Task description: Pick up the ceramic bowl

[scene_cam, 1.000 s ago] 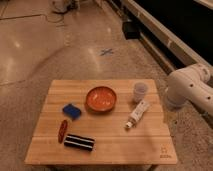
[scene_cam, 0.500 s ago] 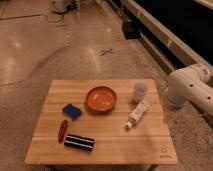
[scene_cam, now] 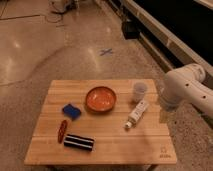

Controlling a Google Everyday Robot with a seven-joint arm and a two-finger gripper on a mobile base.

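Note:
The ceramic bowl (scene_cam: 101, 98) is round, shallow, glossy orange-red with a darker rim. It sits upright on the wooden table (scene_cam: 150, 147), a little behind the middle. My white arm (scene_cam: 186, 90) reaches in from the right edge and hangs over the table's right end, well right of the bowl. The gripper itself is in view at the arm's end.
A small translucent whitish cup (scene_cam: 139, 90) stands right of the bowl. A white tube (scene_cam: 137, 114) lies in front of the cup. A blue sponge (scene_cam: 71, 111), a red-brown bar (scene_cam: 62, 130) and a black striped packet (scene_cam: 79, 142) lie at the front left. A blue cross (scene_cam: 106, 51) marks the floor.

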